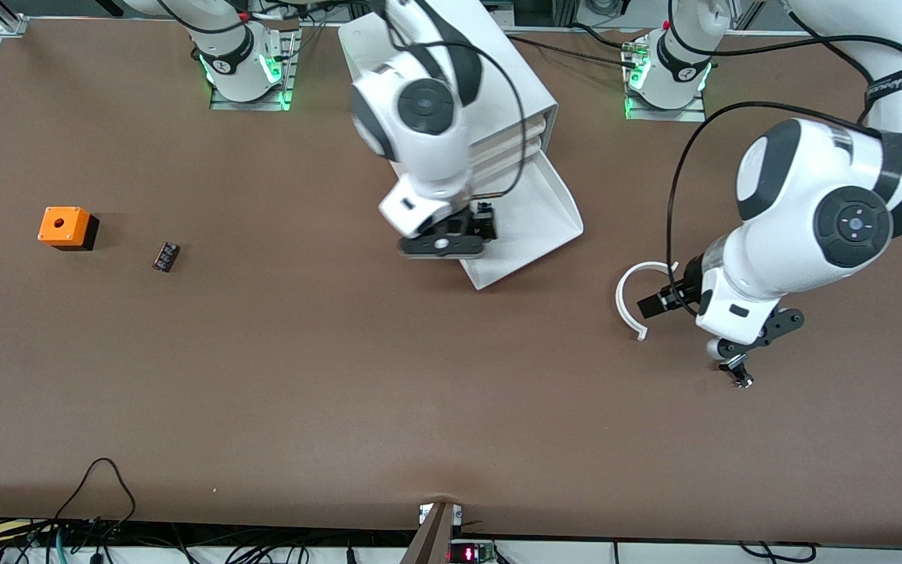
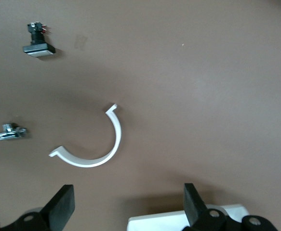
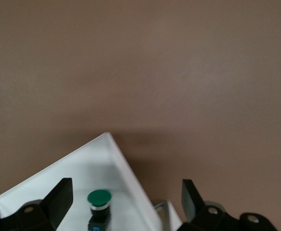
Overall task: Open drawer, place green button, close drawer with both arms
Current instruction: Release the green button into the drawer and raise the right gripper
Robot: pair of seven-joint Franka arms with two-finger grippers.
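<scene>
The right arm's black two-finger gripper [image 3: 126, 202] is hanging over the pulled-out lowest white tray drawer [image 1: 533, 227] of the large white box cabinet [image 1: 463, 82], its fingers standing wide apart with nothing between them; directly under it the small push button with the round green cap and dark blue-black body [image 3: 99, 204] is lying on its side on the tray floor, close to the tray's raised wall. Judging from this, placing is done and closing is coming, and the risks are plain: a finger dropping could knock the button, and a hard shove on the tray could send the button sliding or jam the tray crooked in the cabinet. The left arm's black two-finger gripper [image 2: 126, 204] is waiting with its fingers spread and empty over bare brown tabletop, above a thin white curved plastic strip [image 2: 94, 149] that could get swept along if that arm swings toward the drawer
</scene>
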